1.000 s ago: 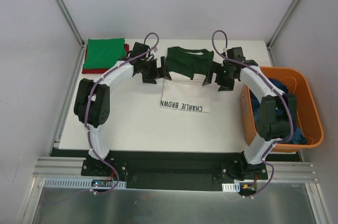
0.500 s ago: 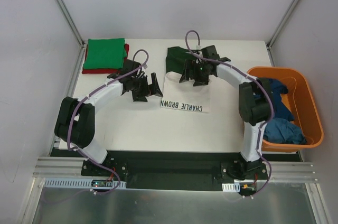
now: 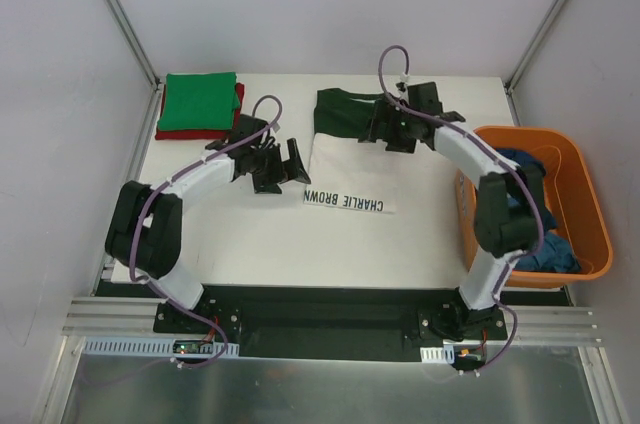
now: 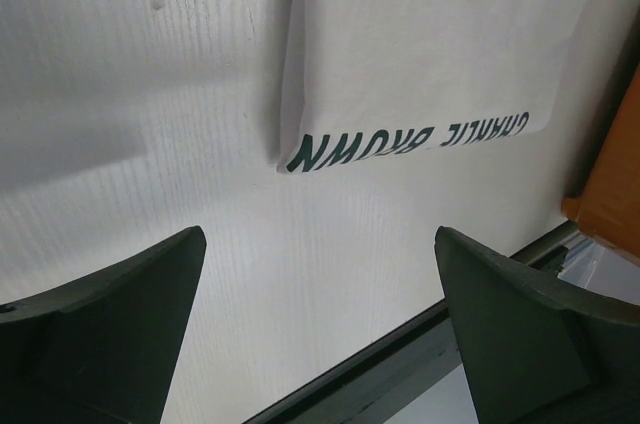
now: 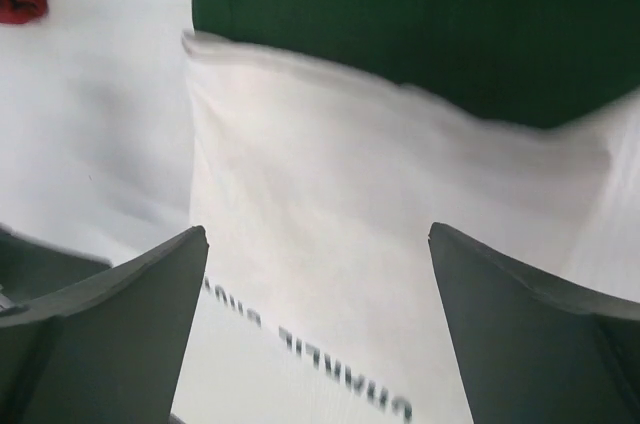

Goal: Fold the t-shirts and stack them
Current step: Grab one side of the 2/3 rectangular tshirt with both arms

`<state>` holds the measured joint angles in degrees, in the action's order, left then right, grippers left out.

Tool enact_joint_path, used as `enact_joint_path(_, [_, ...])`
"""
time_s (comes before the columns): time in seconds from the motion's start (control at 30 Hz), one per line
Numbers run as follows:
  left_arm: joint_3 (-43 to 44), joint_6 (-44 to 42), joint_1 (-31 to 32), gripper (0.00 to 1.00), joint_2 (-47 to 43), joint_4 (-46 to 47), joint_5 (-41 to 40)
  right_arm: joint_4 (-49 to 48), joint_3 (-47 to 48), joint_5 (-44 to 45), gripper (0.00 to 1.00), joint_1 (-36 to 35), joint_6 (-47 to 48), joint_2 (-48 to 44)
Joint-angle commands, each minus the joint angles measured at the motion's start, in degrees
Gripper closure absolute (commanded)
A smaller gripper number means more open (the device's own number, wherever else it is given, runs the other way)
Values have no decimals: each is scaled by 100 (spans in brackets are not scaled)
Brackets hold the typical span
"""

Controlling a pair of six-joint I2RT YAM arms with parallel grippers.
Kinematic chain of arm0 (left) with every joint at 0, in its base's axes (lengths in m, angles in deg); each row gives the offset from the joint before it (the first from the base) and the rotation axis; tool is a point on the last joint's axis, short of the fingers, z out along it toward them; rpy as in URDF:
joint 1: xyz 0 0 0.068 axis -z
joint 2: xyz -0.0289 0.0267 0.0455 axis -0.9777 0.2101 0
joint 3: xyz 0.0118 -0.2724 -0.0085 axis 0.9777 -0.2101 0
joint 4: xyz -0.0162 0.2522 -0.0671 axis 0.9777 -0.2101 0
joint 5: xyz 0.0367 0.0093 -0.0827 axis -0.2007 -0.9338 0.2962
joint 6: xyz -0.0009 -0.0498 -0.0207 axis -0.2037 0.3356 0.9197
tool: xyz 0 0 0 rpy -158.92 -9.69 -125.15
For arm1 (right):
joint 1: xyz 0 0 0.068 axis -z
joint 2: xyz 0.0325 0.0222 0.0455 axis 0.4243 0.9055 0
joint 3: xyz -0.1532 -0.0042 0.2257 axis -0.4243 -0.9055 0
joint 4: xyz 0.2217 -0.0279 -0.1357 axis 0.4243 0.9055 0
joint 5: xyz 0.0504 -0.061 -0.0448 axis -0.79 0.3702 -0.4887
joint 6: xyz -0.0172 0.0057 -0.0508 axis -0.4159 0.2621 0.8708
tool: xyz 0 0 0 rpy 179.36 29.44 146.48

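— Left claw (image 3: 283, 172), overhead view: state?
— Jaws fully apart, nothing held. It hangs just beside the left edge of the white t-shirt (image 3: 350, 169), which lies narrowed to a strip in the middle of the table (image 3: 260, 244), lettering toward the bases. Right claw (image 3: 390, 136): equally wide, empty, over the dark green sleeves (image 3: 340, 112) at the far end. Green shirt (image 3: 197, 102) folded on red shirt (image 3: 180, 134), far left corner; blue shirts (image 3: 555, 249) in the orange tub (image 3: 530, 132).
— Left wrist view?
— Fingers (image 4: 100, 334) frame the near left corner and the lettering (image 4: 400, 139); no contact.
— Right wrist view?
— Fingers straddle the white body below the green band; picture blurred.
— Step in hand?
— Judged: sides are in, end-to-end fold remains. Each claw must pinch one corner of the same end and carry it across, edges aligned
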<state>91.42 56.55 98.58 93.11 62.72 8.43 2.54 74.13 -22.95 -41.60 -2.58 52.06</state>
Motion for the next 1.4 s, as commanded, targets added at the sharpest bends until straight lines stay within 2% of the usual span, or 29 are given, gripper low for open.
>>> enact_joint_path(0.0, [235, 89, 91, 4, 522, 136, 202, -185, -1396, 399, 3, 32, 218, -1869])
enact_joint_path(0.03, [287, 89, 91, 6, 620, 136, 203, -98, -1895, 391, 3, 49, 235, -2072])
enact_joint_path(0.17, [455, 168, 117, 16, 1042, 171, 405, 245, -2881, 487, 3, 85, 25, -2907])
enact_joint_path(0.27, [595, 151, 179, 23, 1341, 171, 484, 350, -3374, 461, 1, 102, -116, -3128])
enact_joint_path(0.33, [709, 142, 231, 26, 1534, 171, 519, 316, -3560, 338, 4, 111, -256, -3128])
enact_joint_path(0.43, [736, 133, 293, 44, 1701, 171, 633, 245, -3789, 207, 11, 111, -397, -2962])
enact_joint_path(0.47, [710, 124, 337, 53, 1719, 171, 660, 149, -3833, 154, 12, 111, -406, -2874])
enact_joint_path(0.53, [631, 98, 355, 61, 1737, 171, 573, -9, -3965, 92, 19, 111, -459, -2778])
enact_joint_path(0.57, [613, 98, 355, 70, 1754, 171, 485, -88, -3991, 92, 21, 111, -468, -2742])
enact_joint_path(0.6, [613, 98, 355, 73, 1807, 171, 458, -89, -3992, 118, 27, 111, -468, -2698])
enact_joint_path(0.67, [666, 115, 355, 84, 1868, 180, 475, -141, -4027, 118, 30, 111, -468, -2619])
enact_joint_path(0.7, [675, 133, 355, 100, 1921, 171, 467, -168, -4062, 136, 35, 111, -476, -2593])
enact_joint_path(0.97, [692, 45, 355, 100, 1834, 171, 396, -378, -3860, 189, 50, 129, -362, -2074])
enact_joint_path(1.03, [683, 45, 355, 100, 1816, 171, 361, -396, -3816, 136, 57, 129, -336, -1934])
enact_joint_path(1.07, [675, 45, 355, 100, 1807, 171, 370, -396, -3807, 145, 67, 129, -336, -1898])
enact_joint_path(1.13, [640, 54, 364, 100, 1772, 171, 457, -405, -3851, 75, 81, 129, -336, -1889])
enact_joint_path(1.17, [596, 54, 364, 100, 1685, 180, 458, -431, -3947, 31, 97, 129, -345, -1915])
enact_joint_path(1.23, [351, 54, 372, 100, 1501, 162, 458, -414, -4070, -311, 99, 120, -319, -2177])
enact_joint_path(1.33, [-290, 124, 390, 100, 764, 153, 467, 189, -4465, -690, 99, 32, -283, -2887])
enact_joint_path(1.37, [-475, 176, 425, 100, 231, 66, 423, 393, -4562, -777, 100, -55, -283, -3091])
